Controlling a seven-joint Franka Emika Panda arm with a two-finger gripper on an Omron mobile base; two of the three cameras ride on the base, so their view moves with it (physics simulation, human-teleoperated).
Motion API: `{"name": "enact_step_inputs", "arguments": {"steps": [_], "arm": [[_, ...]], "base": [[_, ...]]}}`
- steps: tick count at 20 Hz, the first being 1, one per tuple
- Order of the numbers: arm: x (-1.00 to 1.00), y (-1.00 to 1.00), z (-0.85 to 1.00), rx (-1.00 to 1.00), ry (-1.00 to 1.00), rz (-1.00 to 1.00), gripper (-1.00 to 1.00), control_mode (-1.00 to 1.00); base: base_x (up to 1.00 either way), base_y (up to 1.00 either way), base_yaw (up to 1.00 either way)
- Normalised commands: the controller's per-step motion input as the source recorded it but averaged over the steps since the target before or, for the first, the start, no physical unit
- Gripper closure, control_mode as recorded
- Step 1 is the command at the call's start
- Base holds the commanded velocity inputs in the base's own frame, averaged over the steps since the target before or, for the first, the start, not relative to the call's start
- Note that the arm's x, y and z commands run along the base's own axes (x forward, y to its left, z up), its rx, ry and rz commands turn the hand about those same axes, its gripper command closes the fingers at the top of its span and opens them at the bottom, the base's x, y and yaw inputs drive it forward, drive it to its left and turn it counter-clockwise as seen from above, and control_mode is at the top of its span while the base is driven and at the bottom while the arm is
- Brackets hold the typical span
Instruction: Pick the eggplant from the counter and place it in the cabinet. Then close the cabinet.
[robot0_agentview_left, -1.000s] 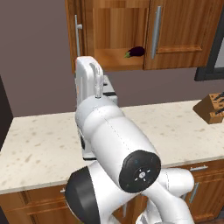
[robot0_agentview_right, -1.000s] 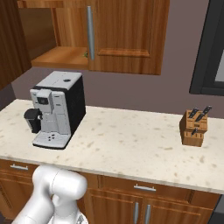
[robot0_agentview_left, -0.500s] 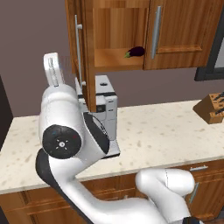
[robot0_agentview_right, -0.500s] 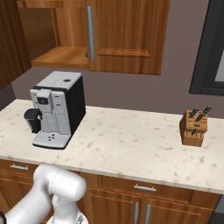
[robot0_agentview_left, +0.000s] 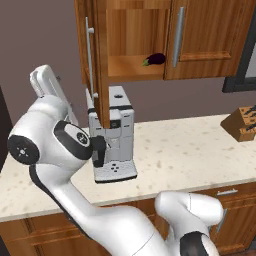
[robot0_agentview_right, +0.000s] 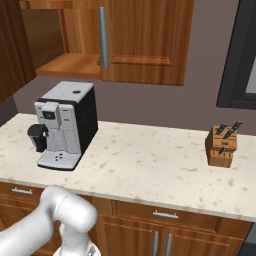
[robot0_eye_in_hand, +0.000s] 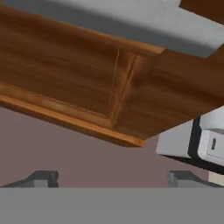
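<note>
The eggplant (robot0_agentview_left: 155, 59), small, dark purple and glossy, lies on the wooden shelf inside the cabinet (robot0_agentview_left: 135, 67), free of any grip. The cabinet's left door (robot0_agentview_left: 98, 65) stands swung out and is seen edge-on; the right door (robot0_agentview_left: 210, 35) is closed. My arm is bent far to the left of that open door. In the hand view my gripper (robot0_eye_in_hand: 113, 179) is open, its two tips wide apart with nothing between them, facing the panelled outer face of the open door (robot0_eye_in_hand: 65, 74). The counter (robot0_agentview_right: 150, 165) lies below.
A black and silver coffee machine (robot0_agentview_left: 112, 135) stands on the counter right under the open door, and its side shows in the hand view (robot0_eye_in_hand: 197, 140). A wooden knife block (robot0_agentview_right: 222, 145) sits at the counter's right. Drawers with silver handles (robot0_agentview_right: 162, 215) run below.
The arm has swung from in front of the cabinet out to the left of the open door. The eggplant has stayed on the shelf and the gripper has stayed open.
</note>
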Motion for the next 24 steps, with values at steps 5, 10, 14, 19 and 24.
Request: {"name": "enact_step_inputs", "arguments": {"steps": [5, 10, 14, 19, 24], "arm": [[0.49, 0.01, -0.07, -0.08, -0.03, -0.33, -1.00, -1.00], [0.49, -0.09, -0.09, -0.03, 0.00, -0.36, -1.00, -1.00], [0.44, -0.46, -0.13, -0.04, 0.00, -0.30, -1.00, -1.00], [0.04, -0.89, -0.03, -0.06, -0.03, -0.18, -1.00, -1.00], [0.00, -1.00, -0.06, -0.06, -0.07, -0.08, -1.00, -1.00]], "base": [[0.00, 0.00, 0.00], [0.00, 0.00, 0.00], [0.00, 0.00, 0.00], [0.00, 0.00, 0.00], [0.00, 0.00, 0.00]]}}
